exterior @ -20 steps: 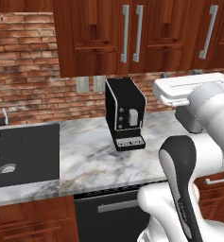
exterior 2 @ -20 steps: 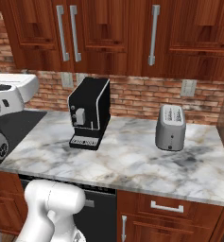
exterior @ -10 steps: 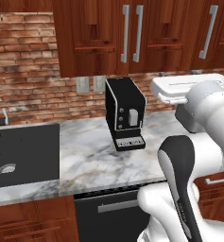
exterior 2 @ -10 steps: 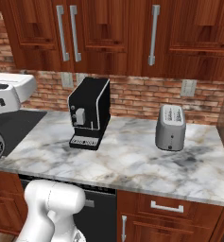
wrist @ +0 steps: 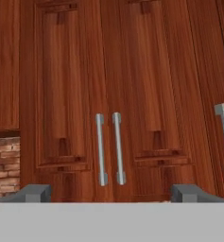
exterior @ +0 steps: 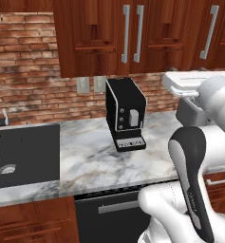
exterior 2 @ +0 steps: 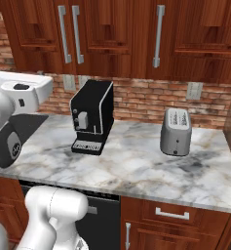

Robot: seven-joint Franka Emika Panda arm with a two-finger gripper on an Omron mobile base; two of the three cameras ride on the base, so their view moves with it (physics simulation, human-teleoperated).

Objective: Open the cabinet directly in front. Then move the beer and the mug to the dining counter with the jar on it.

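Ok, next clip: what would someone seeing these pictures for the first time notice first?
Probably the black coffee machine standing alone on the marble counter, with a silver toaster further along to its right. Above it hangs the closed dark red-brown cabinet, its two long grey bar handles side by side; in the hand view the open gripper faces them from a distance.
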